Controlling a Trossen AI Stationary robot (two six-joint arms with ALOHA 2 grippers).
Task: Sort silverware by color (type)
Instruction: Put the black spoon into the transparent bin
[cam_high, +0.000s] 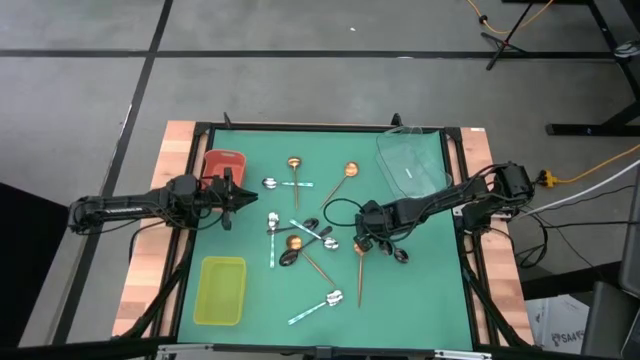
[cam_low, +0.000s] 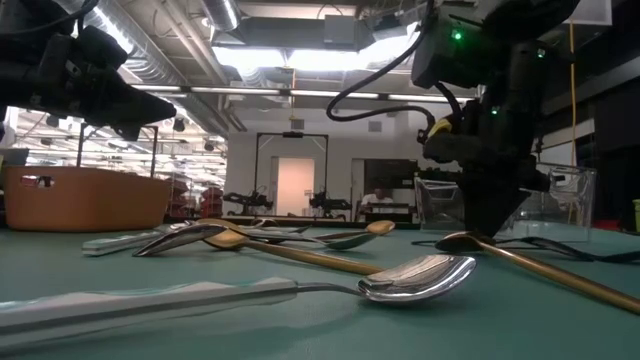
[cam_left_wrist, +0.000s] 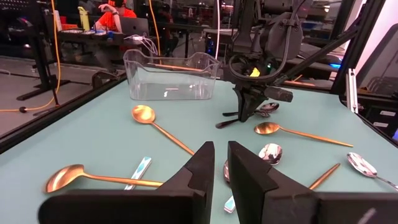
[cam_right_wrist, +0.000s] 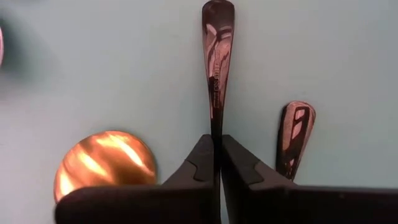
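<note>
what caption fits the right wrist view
Right gripper pinching a dark spoon handle, beside a copper spoon bowl.

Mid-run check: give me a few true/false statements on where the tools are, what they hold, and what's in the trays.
1. The right tool is shut on a dark spoon handle. True.
2. The clear tray already holds several spoons. False: it looks empty in the high view.
3. The left tool sits beside the red tray, holding nothing. True: the left wrist view shows nothing between its fingers.
4. The yellow-green tray holds the copper spoons. False: it is empty; copper spoons such as the one at lie on the green mat.
5. A mint-handled spoon lies in the red tray. False: it lies on the mat, right of the yellow-green tray.
</note>
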